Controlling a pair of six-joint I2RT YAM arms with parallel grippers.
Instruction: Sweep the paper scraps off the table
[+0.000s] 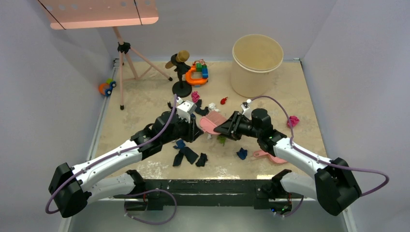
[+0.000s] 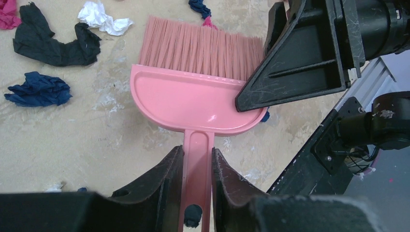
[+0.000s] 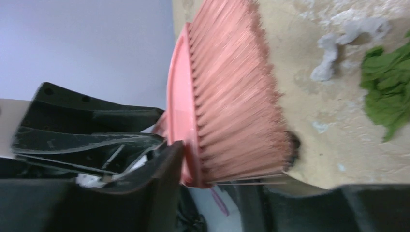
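Fair bit you can't really see here. The one dustpan (image 1: 273,156) is mostly tucked under the right arm at the lower right of the top view, with just a pink sliver poking out. Both arms cover the middle of the worktop (image 1: 300,96), and the right wrist view is pretty blurry. The left end effector (image 2: 197,152) is pinching the handle of the one pink brush (image 2: 193,96), bristles pointing toward the top of its wrist view. The right end effector (image 1: 220,129) straddles one end of the brush head with one finger against the plastic back, but I can't tell if it's actually clamped. The paper scraps (image 1: 188,154) lie loose on the worktop all around the brush. I count roughly fourteen in the top view: about eight dark navy, black or blue, two pink, one red, two white and one green (image 3: 384,92). One of the pink ones sits alone out at the right. Toward the top of the frame there's one big beige tub (image 1: 251,77), one pink tripod (image 1: 126,63), one pile of toy blocks (image 1: 199,72) with an orange ring, and one black stand (image 1: 181,79).
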